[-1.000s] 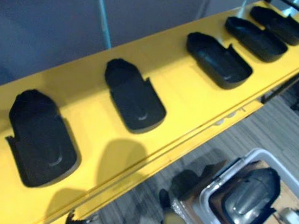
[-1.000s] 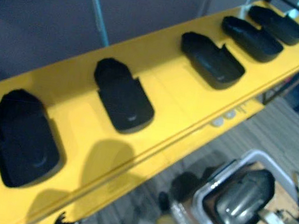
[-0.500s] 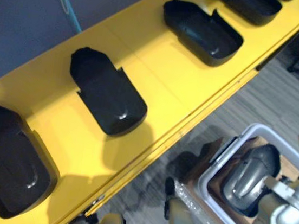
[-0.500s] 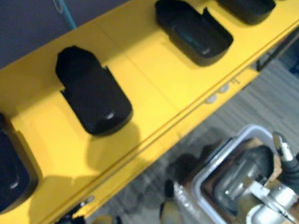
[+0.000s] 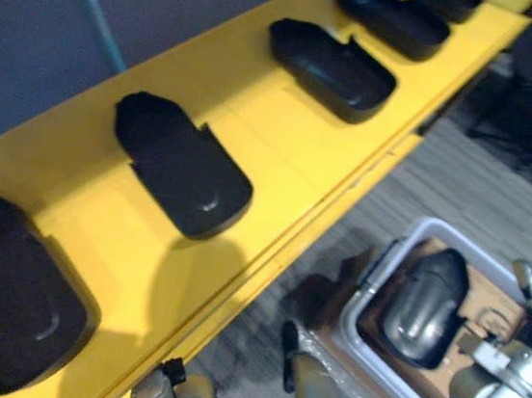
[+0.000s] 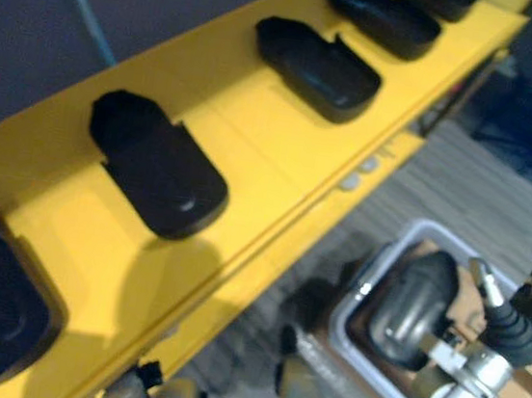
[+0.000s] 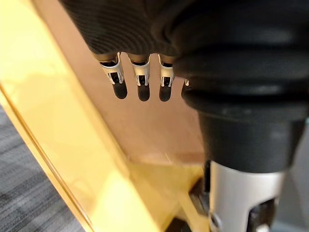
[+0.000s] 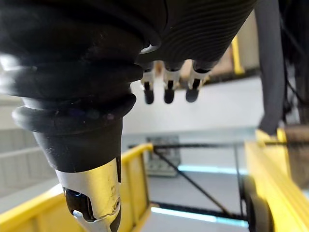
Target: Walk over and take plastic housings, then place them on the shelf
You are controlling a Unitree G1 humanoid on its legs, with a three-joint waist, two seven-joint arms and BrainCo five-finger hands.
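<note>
**Black plastic housings [image 5: 188, 165] line yellow shelf [image 5: 284, 133]**

The left hand [image 7: 140, 82] hangs by the shelf edge, fingers straight, empty. The row runs from lower left to upper right. At lower right, another housing [image 5: 423, 306] lies in a white bin [image 5: 428, 222]; the right hand [image 6: 523, 323] is beside it, fingers relaxed, empty.

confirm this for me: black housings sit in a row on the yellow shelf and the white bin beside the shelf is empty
Not quite. The white bin is not empty: one dark plastic housing lies in it, as the left eye view shows. The rest holds: black housings sit in a row on the yellow shelf, and the bin is beside it.
</note>
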